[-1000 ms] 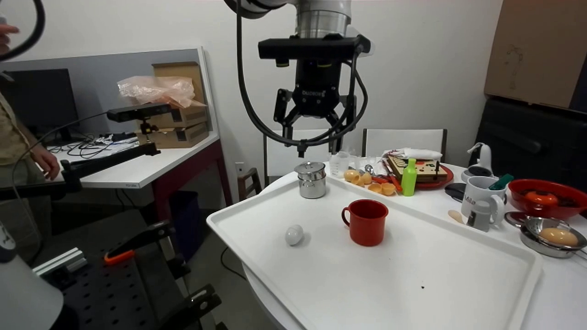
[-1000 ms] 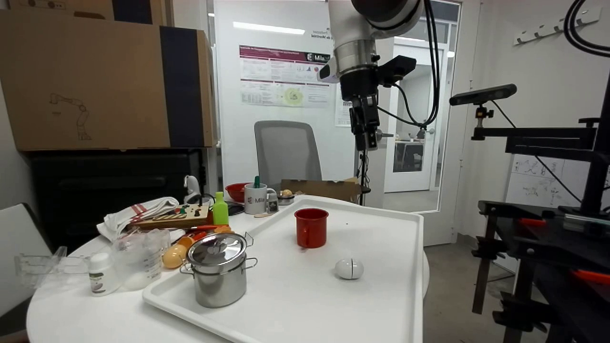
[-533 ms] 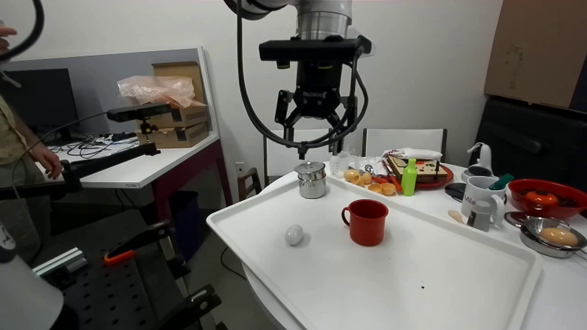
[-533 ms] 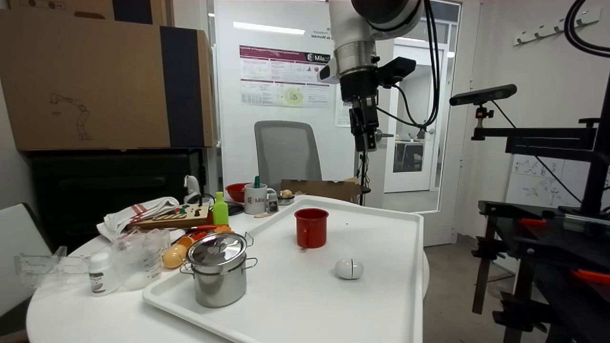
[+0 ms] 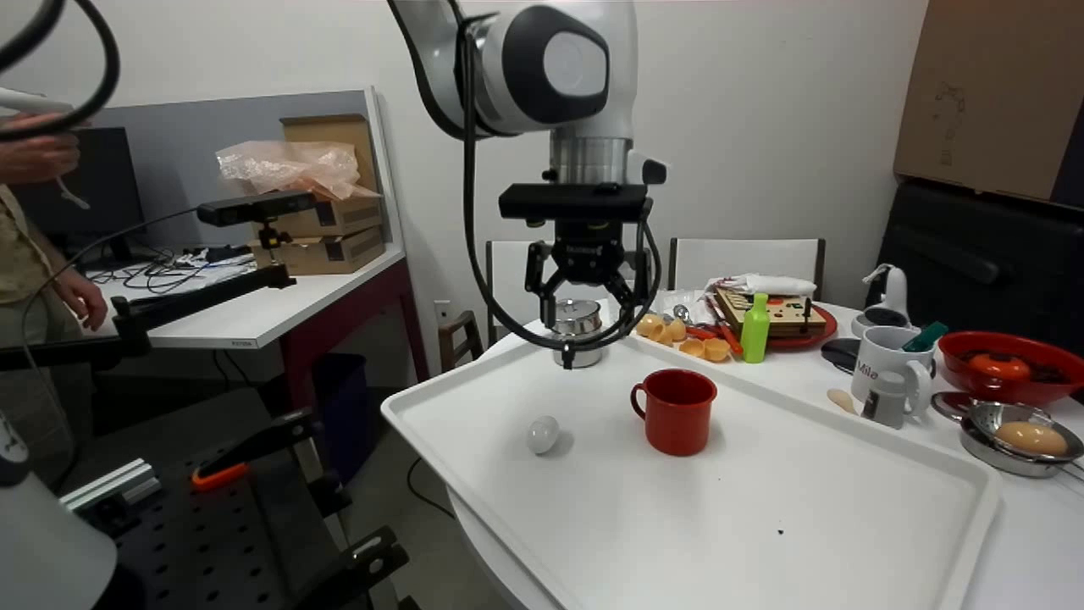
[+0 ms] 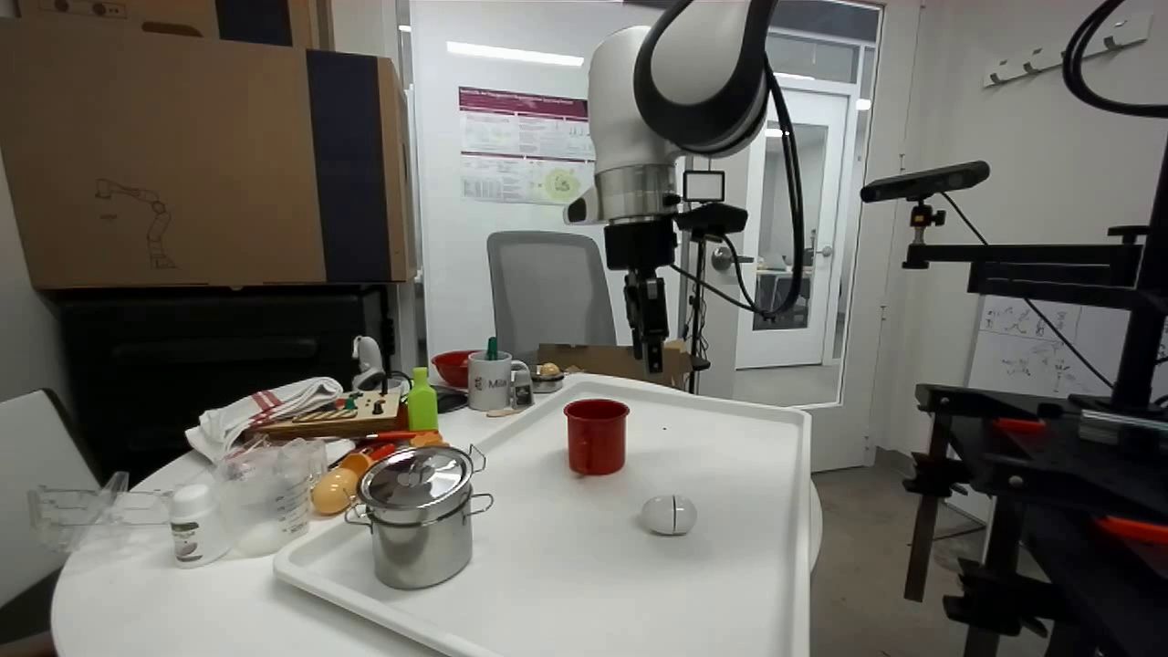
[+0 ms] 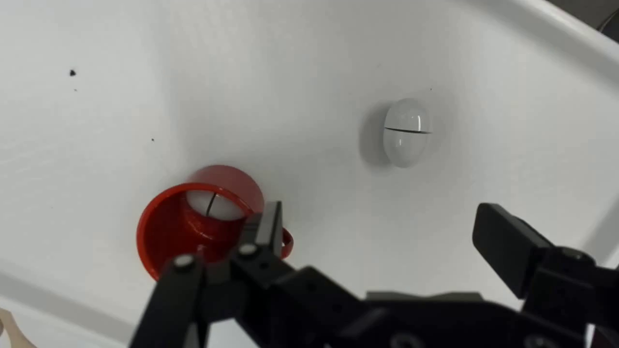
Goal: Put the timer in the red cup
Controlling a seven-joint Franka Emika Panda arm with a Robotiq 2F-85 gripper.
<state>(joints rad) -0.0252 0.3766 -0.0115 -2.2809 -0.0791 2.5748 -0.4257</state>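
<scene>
I had the white tray below the pincer and, in an exterior view, a lidded pot behind it. There the green bottle, white mug and red bowl sat to the right of the pincer in the image.

We note both exterior views bright and even; glare strip on the white panel, highlights on the pot lid, print on the poster mostly too soft to read. Wrist view greyer: we get glints on the timer, soft shadow left of it, gripper blurred low in frame.
</scene>
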